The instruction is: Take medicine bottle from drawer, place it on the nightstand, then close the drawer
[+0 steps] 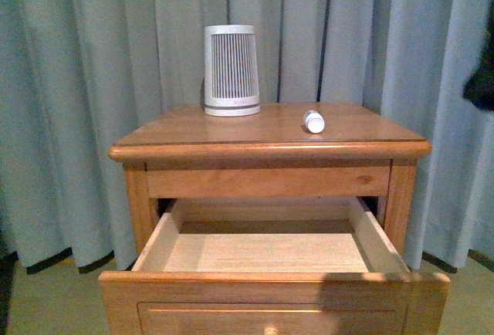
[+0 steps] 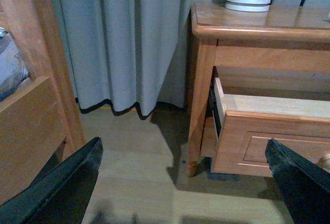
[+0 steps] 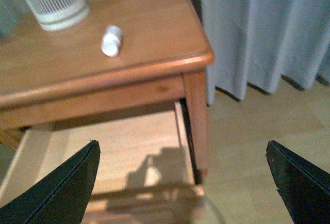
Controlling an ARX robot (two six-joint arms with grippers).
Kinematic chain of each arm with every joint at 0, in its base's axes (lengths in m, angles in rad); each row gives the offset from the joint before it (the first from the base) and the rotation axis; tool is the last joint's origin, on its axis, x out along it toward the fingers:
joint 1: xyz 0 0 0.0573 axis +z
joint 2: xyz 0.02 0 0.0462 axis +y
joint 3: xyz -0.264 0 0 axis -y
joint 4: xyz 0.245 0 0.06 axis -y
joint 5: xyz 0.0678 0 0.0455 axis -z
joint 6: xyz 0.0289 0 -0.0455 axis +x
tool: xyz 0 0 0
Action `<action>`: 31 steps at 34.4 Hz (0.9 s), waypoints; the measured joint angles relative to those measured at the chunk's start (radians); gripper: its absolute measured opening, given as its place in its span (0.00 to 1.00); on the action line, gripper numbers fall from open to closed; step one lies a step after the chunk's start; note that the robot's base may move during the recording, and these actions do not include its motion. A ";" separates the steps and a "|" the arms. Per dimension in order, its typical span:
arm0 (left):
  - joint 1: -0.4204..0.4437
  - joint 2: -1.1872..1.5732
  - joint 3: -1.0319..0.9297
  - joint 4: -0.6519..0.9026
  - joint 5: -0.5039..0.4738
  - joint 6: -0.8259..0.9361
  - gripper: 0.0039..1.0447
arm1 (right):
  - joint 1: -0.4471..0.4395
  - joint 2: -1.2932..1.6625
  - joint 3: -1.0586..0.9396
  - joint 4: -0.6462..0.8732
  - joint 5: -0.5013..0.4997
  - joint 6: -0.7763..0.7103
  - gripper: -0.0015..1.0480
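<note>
The small white medicine bottle lies on its side on the nightstand top, right of centre; it also shows in the right wrist view. The upper drawer is pulled out wide and its pale interior holds nothing I can see. Part of an arm shows at the upper right edge in the front view. My right gripper hovers open above the drawer's right side and the floor. My left gripper is open, low over the floor to the left of the nightstand, level with the drawer front.
A white-grey ribbed tapered device stands at the back left of the top. Grey curtains hang behind. A wooden bed frame is close on the left. Pale wood floor lies around the nightstand's feet.
</note>
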 joint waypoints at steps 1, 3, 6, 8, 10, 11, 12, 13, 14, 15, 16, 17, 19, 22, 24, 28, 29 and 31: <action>0.000 0.000 0.000 0.000 0.000 0.000 0.94 | 0.006 -0.032 -0.041 -0.018 0.002 0.014 0.93; 0.000 0.000 0.000 0.000 0.000 0.000 0.94 | 0.023 -0.089 -0.125 -0.056 0.009 0.052 0.93; 0.000 0.000 0.000 0.000 0.000 0.000 0.94 | 0.039 -0.097 -0.218 -0.063 -0.029 0.106 0.93; 0.000 0.000 0.000 0.000 0.000 0.000 0.94 | 0.045 -0.074 -0.256 -0.043 -0.050 0.132 0.93; 0.000 0.000 0.000 0.000 0.000 0.000 0.94 | 0.050 -0.037 -0.282 -0.008 -0.063 0.149 0.93; 0.000 0.000 0.000 0.000 0.000 0.000 0.94 | 0.053 -0.009 -0.294 0.023 -0.071 0.159 0.93; 0.000 0.000 0.000 0.000 0.000 0.000 0.94 | 0.056 0.032 -0.303 0.067 -0.077 0.167 0.93; 0.000 0.000 0.000 0.000 0.000 0.000 0.94 | 0.060 0.066 -0.308 0.106 -0.077 0.167 0.93; 0.000 0.000 0.000 0.000 0.000 0.000 0.94 | 0.066 0.117 -0.311 0.159 -0.077 0.169 0.93; 0.000 0.000 0.000 0.000 0.000 0.000 0.94 | 0.069 0.143 -0.311 0.186 -0.077 0.168 0.93; 0.000 0.000 0.000 0.000 0.000 0.000 0.94 | 0.076 0.198 -0.312 0.248 -0.077 0.163 0.93; 0.000 0.000 0.000 0.000 0.000 0.000 0.94 | 0.081 0.243 -0.312 0.298 -0.076 0.162 0.93; 0.000 0.000 0.000 0.000 0.000 0.000 0.94 | 0.091 0.341 -0.309 0.391 -0.077 0.154 0.93; 0.000 0.000 0.000 0.000 0.000 0.000 0.94 | 0.102 0.467 -0.291 0.466 -0.064 0.140 0.93; 0.000 0.000 0.000 0.000 0.000 0.000 0.94 | 0.107 0.537 -0.274 0.507 -0.064 0.132 0.93; 0.000 0.000 0.000 0.000 0.000 0.000 0.94 | 0.107 0.663 -0.211 0.603 -0.065 0.101 0.93; 0.000 0.000 0.000 0.000 0.000 0.000 0.94 | 0.105 0.693 -0.193 0.628 -0.065 0.087 0.93; 0.000 0.000 0.000 0.000 0.000 0.000 0.94 | 0.098 0.761 -0.150 0.678 -0.065 0.055 0.93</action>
